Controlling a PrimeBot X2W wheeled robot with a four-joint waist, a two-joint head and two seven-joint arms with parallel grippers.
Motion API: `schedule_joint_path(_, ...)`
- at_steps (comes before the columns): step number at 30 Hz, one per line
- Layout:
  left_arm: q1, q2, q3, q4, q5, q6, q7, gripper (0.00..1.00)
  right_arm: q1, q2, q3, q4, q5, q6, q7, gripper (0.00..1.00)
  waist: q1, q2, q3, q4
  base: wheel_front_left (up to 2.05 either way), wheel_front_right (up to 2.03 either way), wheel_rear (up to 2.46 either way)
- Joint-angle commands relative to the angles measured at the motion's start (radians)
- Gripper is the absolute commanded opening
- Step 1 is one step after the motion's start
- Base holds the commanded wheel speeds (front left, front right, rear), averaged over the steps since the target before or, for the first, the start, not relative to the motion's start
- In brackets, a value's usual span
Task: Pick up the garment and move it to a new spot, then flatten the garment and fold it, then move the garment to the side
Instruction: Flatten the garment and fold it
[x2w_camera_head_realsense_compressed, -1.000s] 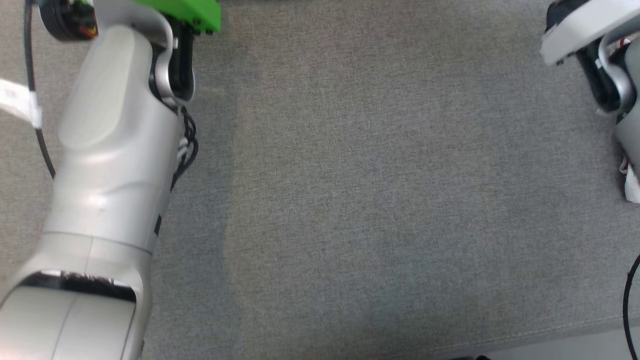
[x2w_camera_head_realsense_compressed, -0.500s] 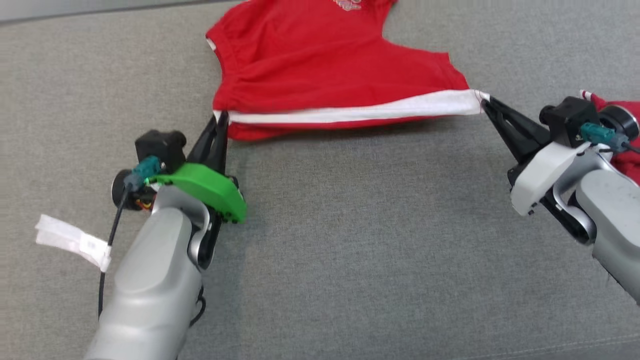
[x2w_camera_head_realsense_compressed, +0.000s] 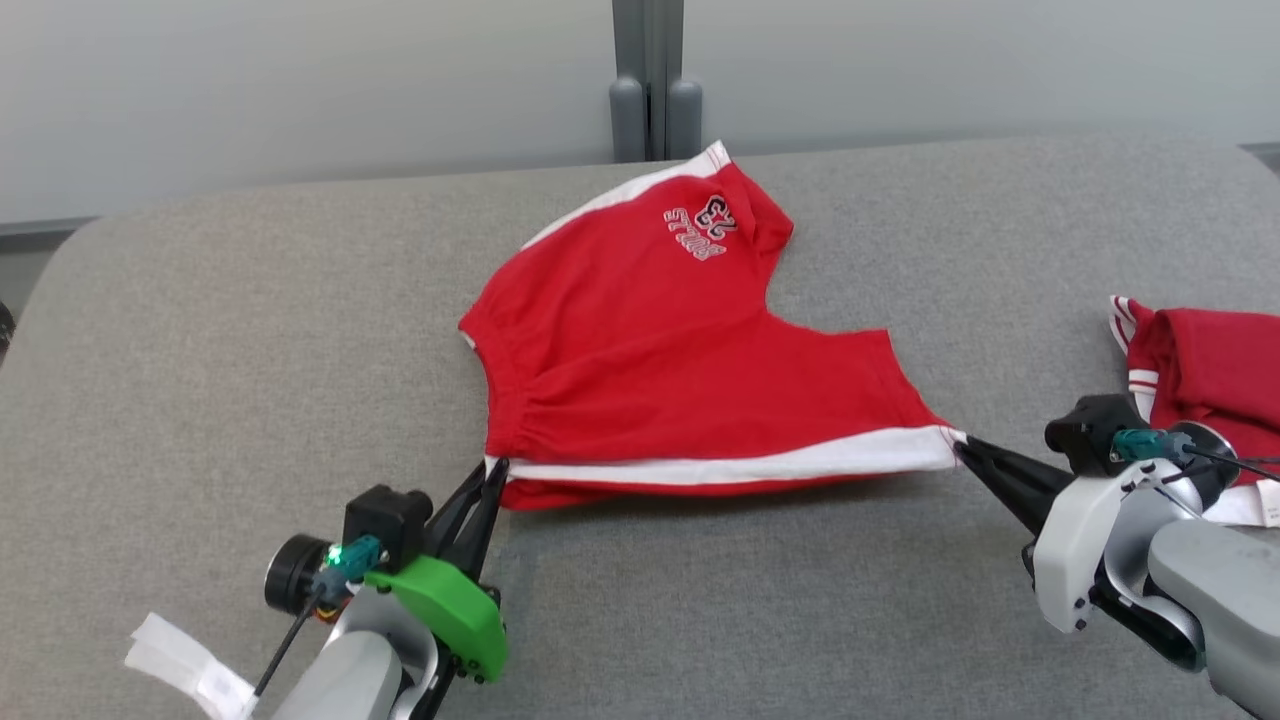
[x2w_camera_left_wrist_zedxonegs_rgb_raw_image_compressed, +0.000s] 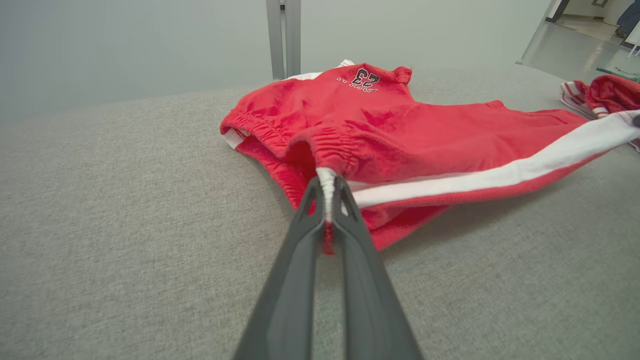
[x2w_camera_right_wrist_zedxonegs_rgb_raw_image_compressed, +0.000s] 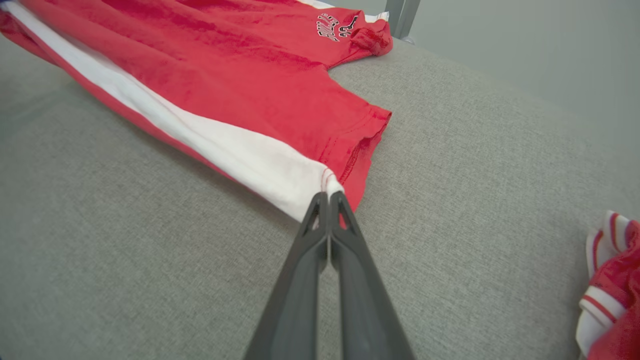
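View tilted up, white-striped red shorts (x2w_camera_head_realsense_compressed: 650, 360) pulled taut

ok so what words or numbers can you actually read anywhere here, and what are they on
"23": in the print near a leg hem of the red shorts, clear in the left wrist view.
"BULLS": my best reading of the arched word beside that number in the right wrist view; blurred, so not certain.
White tag low in the head view: too small to read.
Second red garment: no lettering I can make out.
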Motion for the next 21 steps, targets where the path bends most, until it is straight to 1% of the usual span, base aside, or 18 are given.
schedule_joint_path(1, 0.037, 0.026, -0.007, -0.025, -0.012, -0.002, -0.003, 0.0, 0.018, -0.018, 0.021, -0.018, 0.027, -0.002, 0.009, 0.0, 0.0001, 0.0, -0.086, 0.018, 0.0, 0.0, 0.0)
schedule_joint_path(6, 0.138, 0.075, -0.041, -0.105, -0.051, -0.002, -0.003, 0.0, 0.062, -0.073, 0.067, -0.083, 0.103, -0.002, 0.04, 0.0, 0.0001, 0.0, -0.137, 0.03, 0.0, 0.0, 0.0)
schedule_joint_path(12, 0.23, 0.143, -0.139, -0.202, -0.08, -0.003, 0.004, 0.0, 0.141, -0.158, 0.092, -0.2, 0.192, -0.002, 0.094, 0.0, 0.0001, 0.0, -0.173, 0.062, 0.0, 0.0, 0.0)
schedule_joint_path(15, 0.249, 0.185, -0.176, -0.245, -0.089, -0.002, 0.012, 0.0, 0.165, -0.204, 0.096, -0.261, 0.21, -0.002, 0.121, 0.0, 0.0001, 0.0, -0.176, 0.078, 0.0, 0.0, 0.0)
schedule_joint_path(19, 0.235, 0.201, -0.182, -0.287, -0.096, -0.001, 0.02, 0.0, 0.125, -0.24, 0.084, -0.282, 0.213, -0.002, 0.117, 0.0, 0.0001, 0.0, -0.16, 0.097, 0.0, 0.0, 0.0)
schedule_joint_path(21, 0.202, 0.189, -0.174, -0.303, -0.097, 0.009, 0.021, 0.0, 0.093, -0.246, 0.068, -0.277, 0.206, -0.002, 0.112, 0.0, 0.0001, 0.0, -0.142, 0.109, 0.0, 0.0, 0.0)
